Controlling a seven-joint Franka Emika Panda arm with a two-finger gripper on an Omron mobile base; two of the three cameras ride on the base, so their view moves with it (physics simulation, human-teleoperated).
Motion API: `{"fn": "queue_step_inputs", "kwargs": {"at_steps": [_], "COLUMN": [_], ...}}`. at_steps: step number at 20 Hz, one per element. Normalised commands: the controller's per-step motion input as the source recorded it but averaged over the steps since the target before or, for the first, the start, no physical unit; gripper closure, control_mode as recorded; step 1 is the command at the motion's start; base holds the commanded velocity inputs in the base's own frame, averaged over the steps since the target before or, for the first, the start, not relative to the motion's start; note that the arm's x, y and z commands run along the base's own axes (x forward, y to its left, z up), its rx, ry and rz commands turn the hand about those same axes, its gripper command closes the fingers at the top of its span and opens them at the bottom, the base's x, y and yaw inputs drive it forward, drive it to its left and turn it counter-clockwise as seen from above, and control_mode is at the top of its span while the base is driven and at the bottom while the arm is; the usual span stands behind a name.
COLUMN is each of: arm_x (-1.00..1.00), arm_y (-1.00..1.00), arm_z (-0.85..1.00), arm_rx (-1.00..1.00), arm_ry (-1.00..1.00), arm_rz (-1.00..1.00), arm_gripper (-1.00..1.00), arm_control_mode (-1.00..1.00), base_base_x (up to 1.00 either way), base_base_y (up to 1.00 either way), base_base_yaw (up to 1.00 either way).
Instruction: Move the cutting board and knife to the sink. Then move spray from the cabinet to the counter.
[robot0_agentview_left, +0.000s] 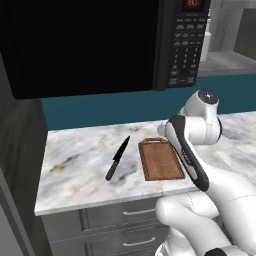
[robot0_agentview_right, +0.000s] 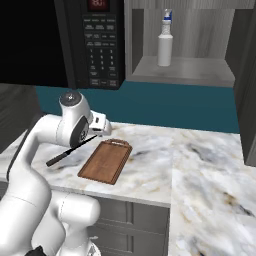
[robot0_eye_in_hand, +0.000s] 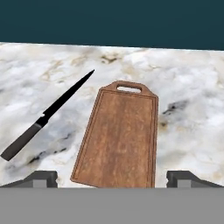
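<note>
The reddish-brown cutting board (robot0_eye_in_hand: 118, 135) lies flat on the marble counter (robot0_eye_in_hand: 192, 87), its handle cut-out toward the teal wall. The dark knife (robot0_eye_in_hand: 46, 116) lies just left of it, apart from it, tip pointing to the wall. My gripper (robot0_eye_in_hand: 112, 180) hovers open above the board's near end, and its fingertips (robot0_eye_in_hand: 41, 178) stand wide apart with nothing between them. Both base views show the board (robot0_agentview_left: 160, 159) (robot0_agentview_right: 106, 161) and the knife (robot0_agentview_left: 117, 158) (robot0_agentview_right: 70, 150). The spray (robot0_agentview_right: 165, 44) stands upright on the cabinet shelf (robot0_agentview_right: 190, 69). The sink is out of view.
A black microwave (robot0_agentview_right: 92, 40) hangs above the counter, left of the cabinet niche. Grey drawers (robot0_agentview_left: 130, 215) run under the counter's front edge. The counter (robot0_agentview_right: 210, 170) stretches on to the right and turns a corner toward the front.
</note>
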Motion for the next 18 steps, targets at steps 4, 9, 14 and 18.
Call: {"fn": "queue_step_inputs", "kwargs": {"at_steps": [4, 9, 14, 18], "arm_x": [0.38, 0.32, 0.42, 0.44], "arm_y": [0.0, 0.0, -0.02, 0.0], "arm_z": [-0.27, -0.3, -0.25, -0.25], "arm_rx": [0.0, 0.01, 0.01, 0.0], "arm_ry": [0.0, 0.0, 0.0, 0.0], "arm_rz": [0.0, 0.0, 0.0, 0.0], "arm_gripper": [-1.0, -1.0, -1.0, -1.0], "arm_control_mode": [-1.0, -1.0, -1.0, -1.0], "base_base_x": [0.0, 0.0, 0.0, 0.0], "base_base_y": [0.0, 0.0, 0.0, 0.0], "base_base_yaw": [0.0, 0.0, 0.0, 0.0]}}
